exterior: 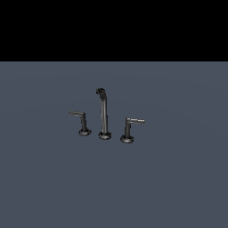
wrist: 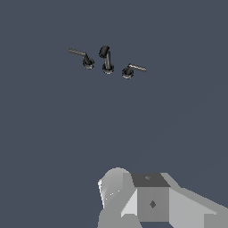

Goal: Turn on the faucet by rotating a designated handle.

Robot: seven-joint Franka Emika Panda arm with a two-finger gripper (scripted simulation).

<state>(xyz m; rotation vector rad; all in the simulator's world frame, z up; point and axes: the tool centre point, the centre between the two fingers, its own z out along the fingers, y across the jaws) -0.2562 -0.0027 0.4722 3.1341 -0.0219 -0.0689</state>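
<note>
Standing on the bare tabletop [exterior: 44, 178], the faucet [exterior: 103, 113] carries its handle [exterior: 132, 127] (paler-tipped lever) on the exterior view's right. Well apart, the gripper [wrist: 147, 200] hangs above; its opening cannot be told.

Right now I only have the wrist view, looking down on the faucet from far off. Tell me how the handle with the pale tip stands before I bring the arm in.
Observer: From the side, in the exterior view, the handle is a short upright post on a round base. Its lever bar sits at the very top of the post, level, and points to the exterior view's right, away from the spout.
Operator: Give me the spout's height against that lever.
Observer: The spout rises well above the lever, and its hooked top is the highest point of the faucet. The post stops well below that top.
</note>
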